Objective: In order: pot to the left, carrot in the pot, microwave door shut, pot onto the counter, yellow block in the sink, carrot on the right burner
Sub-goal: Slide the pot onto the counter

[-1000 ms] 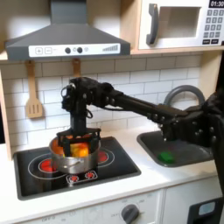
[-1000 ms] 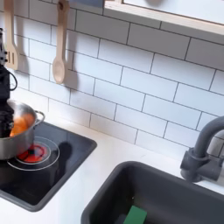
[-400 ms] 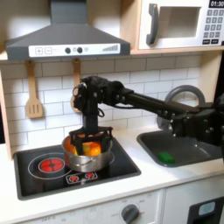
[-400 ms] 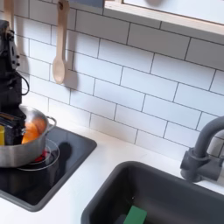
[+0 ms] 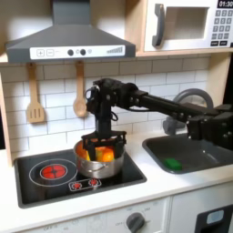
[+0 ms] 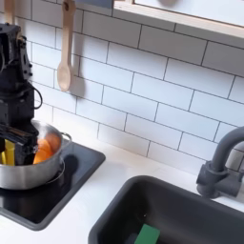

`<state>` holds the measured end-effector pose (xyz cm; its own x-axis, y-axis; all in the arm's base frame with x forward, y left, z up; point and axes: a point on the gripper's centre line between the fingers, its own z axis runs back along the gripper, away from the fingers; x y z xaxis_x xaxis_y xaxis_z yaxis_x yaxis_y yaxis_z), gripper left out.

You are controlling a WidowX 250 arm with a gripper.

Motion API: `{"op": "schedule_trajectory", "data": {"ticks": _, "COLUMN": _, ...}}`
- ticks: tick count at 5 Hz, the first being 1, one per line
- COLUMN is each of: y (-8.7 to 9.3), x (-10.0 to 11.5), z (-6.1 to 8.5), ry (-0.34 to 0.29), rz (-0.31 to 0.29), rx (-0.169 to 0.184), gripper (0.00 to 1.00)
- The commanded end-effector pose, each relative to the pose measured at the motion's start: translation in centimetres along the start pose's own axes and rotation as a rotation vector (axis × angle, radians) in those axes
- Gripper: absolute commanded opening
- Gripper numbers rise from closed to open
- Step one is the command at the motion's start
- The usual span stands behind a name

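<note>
Gripper (image 5: pixel 102 146) down at the pot (image 5: pixel 94 165), jaws inside the rim; grip itself hard to tell. Pot on the cooktop's right burner in the first exterior view, left of the sink (image 5: pixel 187 152), carrot (image 6: pixel 44 148) and yellow block (image 6: pixel 9 152) inside.

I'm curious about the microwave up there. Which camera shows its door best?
The first exterior view: the microwave door sits at its upper right, with white frame, dark window and grey handle visible, apparently shut. In the second exterior view I can make out no microwave door.
</note>
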<state>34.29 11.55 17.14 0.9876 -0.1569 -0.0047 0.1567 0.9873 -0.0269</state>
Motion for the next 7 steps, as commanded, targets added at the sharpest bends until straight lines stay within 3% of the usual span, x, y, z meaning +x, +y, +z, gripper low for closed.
{"op": "schedule_trajectory", "data": {"ticks": 1, "y": -2.1, "x": 0.0, "z": -0.1, "ry": 0.002, "rz": -0.03, "rx": -0.007, "gripper": 1.0}}
{"op": "schedule_trajectory", "data": {"ticks": 7, "y": -8.3, "x": -0.9, "z": -0.4, "ry": 0.016, "rz": -0.124, "rx": -0.049, "gripper": 1.0}}
